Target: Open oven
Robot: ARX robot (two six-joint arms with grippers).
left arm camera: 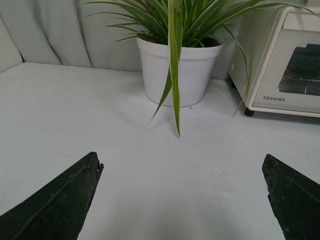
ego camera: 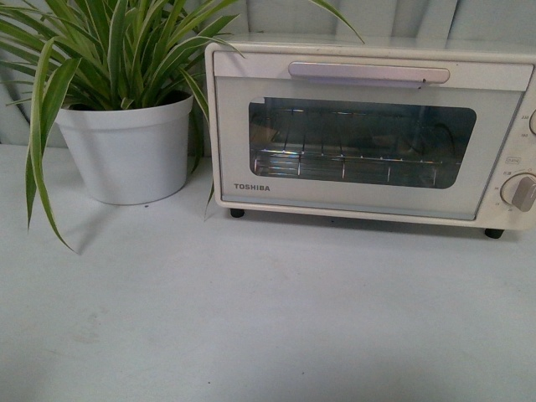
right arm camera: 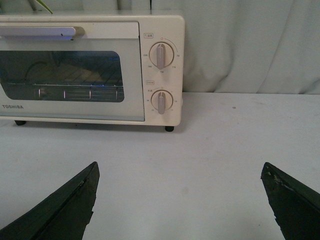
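1. Oven (ego camera: pixel 368 134) stands shut near the tabletop's (ego camera: pixel 251 318) far right corner, beside a potted plant (ego camera: pixel 126 126).
2. Its bar handle (ego camera: pixel 368 74) runs sideways along the door top.
3. My right gripper (right arm camera: pixel 181 167) faces it and is, I judge, nearer; the left gripper (left arm camera: pixel 181 160) too gapes wide, empty.

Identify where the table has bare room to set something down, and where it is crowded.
Free: the wide table stretch in front of the oven and plant pot; also the patch beside the oven's knobs. Crowded: the narrow gap between pot and oven, with leaves hanging across it.
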